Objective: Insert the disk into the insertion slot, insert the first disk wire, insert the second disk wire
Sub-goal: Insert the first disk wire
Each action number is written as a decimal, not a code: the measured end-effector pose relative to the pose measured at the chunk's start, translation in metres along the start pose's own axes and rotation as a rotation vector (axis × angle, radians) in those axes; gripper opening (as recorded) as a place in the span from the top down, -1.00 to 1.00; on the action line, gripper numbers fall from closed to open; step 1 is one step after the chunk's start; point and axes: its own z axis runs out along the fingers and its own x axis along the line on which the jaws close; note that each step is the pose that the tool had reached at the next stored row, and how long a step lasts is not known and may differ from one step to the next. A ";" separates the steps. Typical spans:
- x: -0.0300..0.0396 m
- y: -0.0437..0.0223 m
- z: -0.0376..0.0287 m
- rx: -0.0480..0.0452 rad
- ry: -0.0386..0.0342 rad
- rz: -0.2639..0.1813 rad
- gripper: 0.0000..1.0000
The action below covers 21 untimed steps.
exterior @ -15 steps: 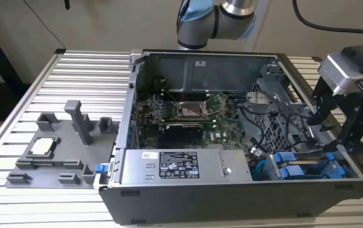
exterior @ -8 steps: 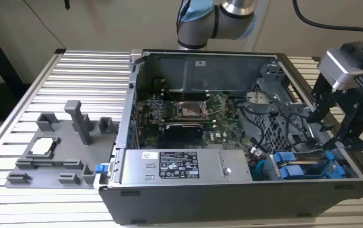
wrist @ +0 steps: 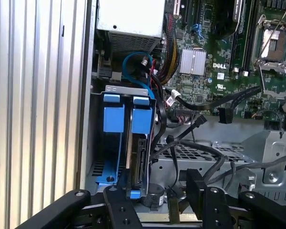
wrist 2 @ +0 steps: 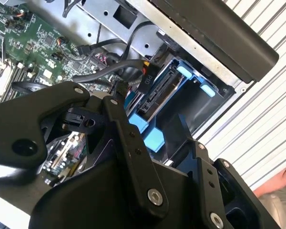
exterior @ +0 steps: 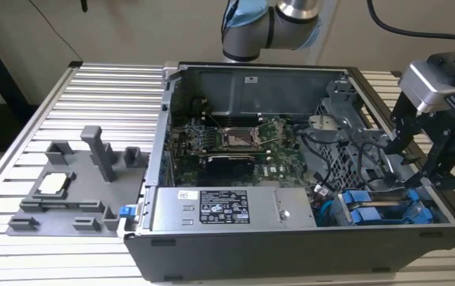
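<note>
The disk (exterior: 388, 210) stands in its blue carrier inside the insertion slot (exterior: 346, 202), at the front corner of the open computer case on the exterior view's right. Its dark connector edge (wrist: 139, 162) faces up, bare of any plug. My black gripper (exterior: 413, 173) hovers just above that bay, open. In the second wrist view its fingers (wrist 2: 118, 114) straddle the disk's blue end without touching it. Loose black wires with connectors (wrist: 222, 114) hang over the bay beside the disk. One labelled plug (wrist 2: 148, 78) lies close to the disk's edge (wrist 2: 157, 93).
The case holds a green motherboard (exterior: 236, 140), a grey power supply (exterior: 220, 208) and a perforated metal cage (wrist: 205, 152). A grey fixture tray (exterior: 68, 190) sits on the slatted table at the exterior view's left. A person's hand (wrist 2: 281, 188) rests near the case.
</note>
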 end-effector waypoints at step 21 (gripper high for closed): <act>0.0002 -0.0037 0.0011 0.0449 -0.0415 -0.088 -0.17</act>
